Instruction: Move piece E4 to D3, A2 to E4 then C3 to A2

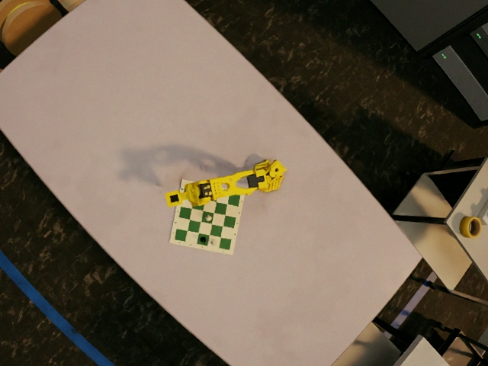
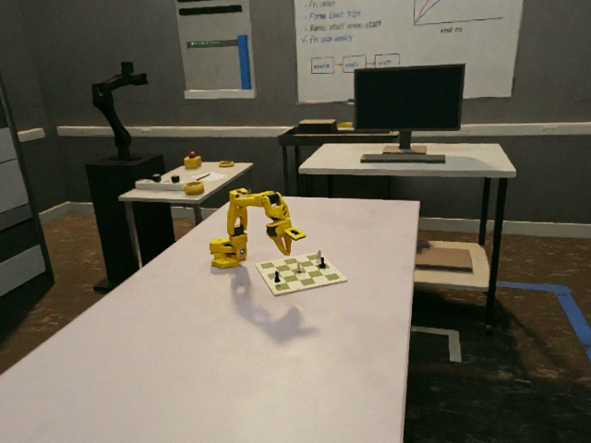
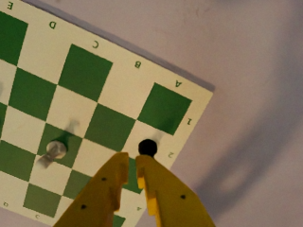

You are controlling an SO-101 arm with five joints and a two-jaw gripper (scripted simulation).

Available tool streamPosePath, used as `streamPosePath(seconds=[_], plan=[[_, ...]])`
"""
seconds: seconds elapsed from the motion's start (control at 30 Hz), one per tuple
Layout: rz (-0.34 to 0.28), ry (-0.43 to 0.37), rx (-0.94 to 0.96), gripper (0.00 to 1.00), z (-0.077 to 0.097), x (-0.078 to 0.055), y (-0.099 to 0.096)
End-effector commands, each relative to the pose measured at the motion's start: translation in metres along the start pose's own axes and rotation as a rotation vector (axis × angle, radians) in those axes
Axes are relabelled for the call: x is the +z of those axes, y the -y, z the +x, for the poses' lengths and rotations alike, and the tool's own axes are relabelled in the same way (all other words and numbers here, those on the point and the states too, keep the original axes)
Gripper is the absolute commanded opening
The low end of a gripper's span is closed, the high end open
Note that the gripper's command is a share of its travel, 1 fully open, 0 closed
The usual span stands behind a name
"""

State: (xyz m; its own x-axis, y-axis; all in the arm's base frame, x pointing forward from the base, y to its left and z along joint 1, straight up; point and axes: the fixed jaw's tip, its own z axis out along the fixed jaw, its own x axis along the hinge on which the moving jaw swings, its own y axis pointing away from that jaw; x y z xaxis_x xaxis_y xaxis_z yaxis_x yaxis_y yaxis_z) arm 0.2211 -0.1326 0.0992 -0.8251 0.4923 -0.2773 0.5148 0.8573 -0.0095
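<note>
The green-and-white board [image 1: 181, 235] [image 2: 329, 278] [image 3: 33, 61] lies on the table. A black piece [image 3: 148, 148] [image 2: 276, 276] stands upright on A2. A white piece [image 3: 57, 149] [image 1: 207, 216] [image 2: 299, 268] stands on C3. My gripper [image 3: 133, 165] [image 2: 287, 251] is slightly open with nothing between its fingers. Its tips hang above the board just short of the black A2 piece, which stands beyond them. In the top view my arm [image 1: 232, 184] hides A2. At the board's far end another black piece [image 1: 203, 239] [image 2: 321, 261] and a white piece [image 1: 213, 241] [image 2: 319, 255] stand side by side.
The arm's yellow base [image 2: 228, 250] [image 1: 271, 174] sits on the table beside the board's row-5 edge. The board lies near the table's long edge [image 1: 275, 299]. Side tables stand beyond it.
</note>
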Motion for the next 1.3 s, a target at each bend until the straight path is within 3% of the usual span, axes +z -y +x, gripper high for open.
streamPosePath(seconds=[0.0, 0.37, 1.03, 1.27], plan=[[0.002, 0.010, 0.012, 0.00, 0.001, -0.002, 0.003], [0.002, 0.010, 0.012, 0.00, 0.002, 0.003, 0.003], [0.002, 0.010, 0.012, 0.00, 0.016, 0.057, 0.002], [0.002, 0.010, 0.012, 0.00, 0.018, 0.065, 0.002]])
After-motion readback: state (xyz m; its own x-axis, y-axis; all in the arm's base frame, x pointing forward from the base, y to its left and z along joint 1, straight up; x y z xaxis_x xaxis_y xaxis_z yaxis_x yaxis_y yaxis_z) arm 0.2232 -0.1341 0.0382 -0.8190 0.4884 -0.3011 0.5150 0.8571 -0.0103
